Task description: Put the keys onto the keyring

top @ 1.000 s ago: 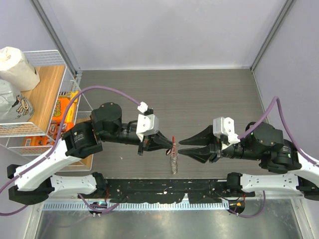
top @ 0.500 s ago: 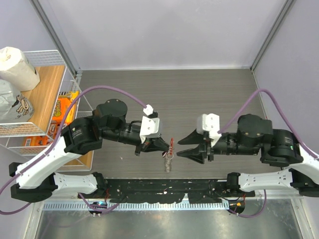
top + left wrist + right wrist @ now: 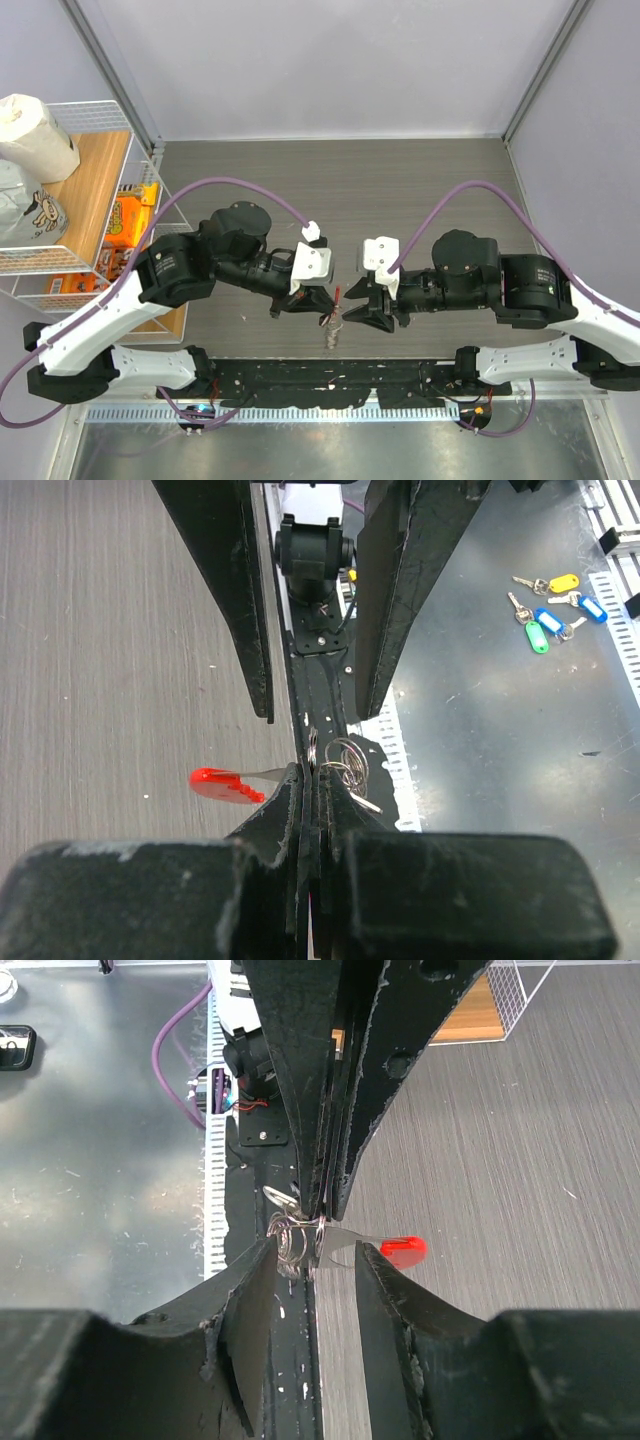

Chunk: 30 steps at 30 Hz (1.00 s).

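While left gripper (image 3: 311, 772) pinches the keyring (image 3: 349, 761) tight | right gripper (image 3: 315, 1250) spread, just short of its rings

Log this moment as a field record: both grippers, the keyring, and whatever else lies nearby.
left gripper: shut on the keyring, holding it over the near edge of the table
right gripper: open, fingertips just short of the keyring, not clamping it
keyring: silvery rings bunched at the left fingertips
red tag: sticks out sideways from the rings
spare keys: bunch with yellow, blue and green tags, lying on the metal sheet beside the table
wire rack: far left, holding packets
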Available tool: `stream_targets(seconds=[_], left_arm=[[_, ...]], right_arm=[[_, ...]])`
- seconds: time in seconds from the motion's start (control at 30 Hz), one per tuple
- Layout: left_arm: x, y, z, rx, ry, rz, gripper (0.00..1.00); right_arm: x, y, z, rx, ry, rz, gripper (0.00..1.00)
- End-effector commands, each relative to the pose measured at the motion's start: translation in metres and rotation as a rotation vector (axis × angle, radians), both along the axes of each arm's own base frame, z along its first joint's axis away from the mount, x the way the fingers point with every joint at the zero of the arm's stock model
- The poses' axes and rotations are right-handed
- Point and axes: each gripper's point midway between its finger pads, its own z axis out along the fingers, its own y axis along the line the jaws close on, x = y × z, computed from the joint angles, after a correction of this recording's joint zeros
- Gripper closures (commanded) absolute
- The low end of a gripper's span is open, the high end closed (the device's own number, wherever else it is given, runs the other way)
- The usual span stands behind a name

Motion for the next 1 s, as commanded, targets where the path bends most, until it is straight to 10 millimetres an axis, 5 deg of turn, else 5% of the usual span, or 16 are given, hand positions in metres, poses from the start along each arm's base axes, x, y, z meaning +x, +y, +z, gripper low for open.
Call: stream_targets(seconds=[0.0, 0.97], left_arm=[[-0.006, 0.003, 0.020, -0.053, -0.025, -0.035, 1.00], [-0.008, 0.005, 0.024, -0.067, -0.031, -0.045, 1.00]], right_arm=[[-0.002, 0.002, 0.015, 0.037, -0.015, 0.014, 0.58], [0.000, 0.019, 0.001, -0.001, -0.001, 0.025, 0.67]])
